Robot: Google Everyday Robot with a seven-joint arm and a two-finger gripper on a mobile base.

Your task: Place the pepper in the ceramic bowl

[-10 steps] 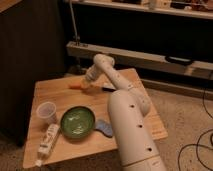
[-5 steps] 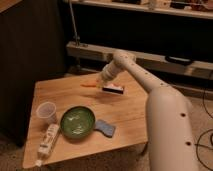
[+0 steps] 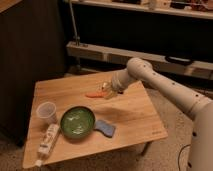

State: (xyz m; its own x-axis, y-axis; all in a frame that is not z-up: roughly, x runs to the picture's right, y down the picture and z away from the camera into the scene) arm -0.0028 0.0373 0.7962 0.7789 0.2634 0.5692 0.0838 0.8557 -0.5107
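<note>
Taking the bowl (image 3: 77, 121) as landmark: a cup (image 3: 46, 111) stands just to its left, a tube (image 3: 47, 140) lies at its lower left, and a blue sponge (image 3: 105, 128) touches its right edge. The pepper (image 3: 94, 94) is held in the gripper above the table (image 3: 135, 117), up and a little right of the bowl, apart from it, long axis running left to right. The gripper (image 3: 107, 90) sits farther right again, at the pepper's right end and slightly above it. The gripper is shut on the pepper; how it stands, upright or tilted, I cannot tell. The one arm reaches in from the right, so the pepper lies to the gripper's left, between it and the bowl; the carry runs down-left.
</note>
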